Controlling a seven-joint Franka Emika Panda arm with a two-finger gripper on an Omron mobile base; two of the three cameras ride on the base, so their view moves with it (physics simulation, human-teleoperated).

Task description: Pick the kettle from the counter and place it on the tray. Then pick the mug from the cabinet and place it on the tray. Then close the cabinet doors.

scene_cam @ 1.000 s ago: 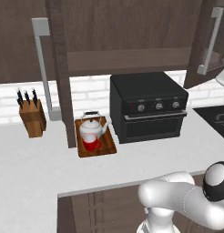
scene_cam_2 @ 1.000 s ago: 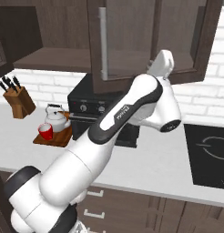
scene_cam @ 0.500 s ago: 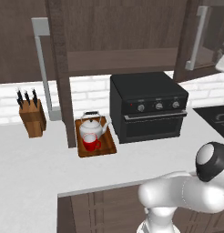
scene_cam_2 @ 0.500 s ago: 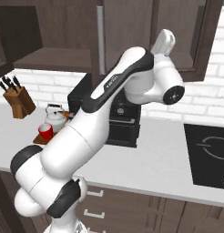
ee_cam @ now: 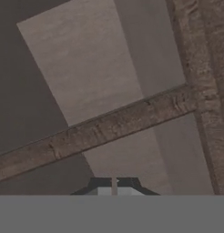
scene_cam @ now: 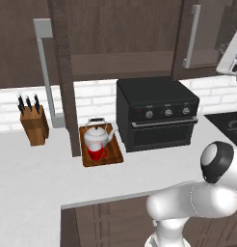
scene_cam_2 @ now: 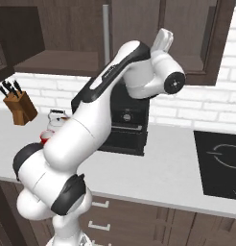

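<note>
In the hand view, the gripper (ee_cam: 114, 187) is being shown with its tips pressed together on nothing, facing a cabinet (ee_cam: 109, 129) rail. In the left base view, at nine o'clock from the oven (scene_cam: 156, 113), the kettle (scene_cam: 97, 132) and mug (scene_cam: 95, 151) are being carried by the tray (scene_cam: 113, 157) on the counter (scene_cam: 38, 178).

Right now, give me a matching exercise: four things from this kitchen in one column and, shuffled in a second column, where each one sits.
Things:
1. kettle
2. mug
3. knife block
4. oven

Places:
A. counter, far left, by the wall
B. front half of the tray
C. counter, right of the tray
D. back half of the tray

Pairs: 1-D, 2-B, 3-A, 4-C
</note>
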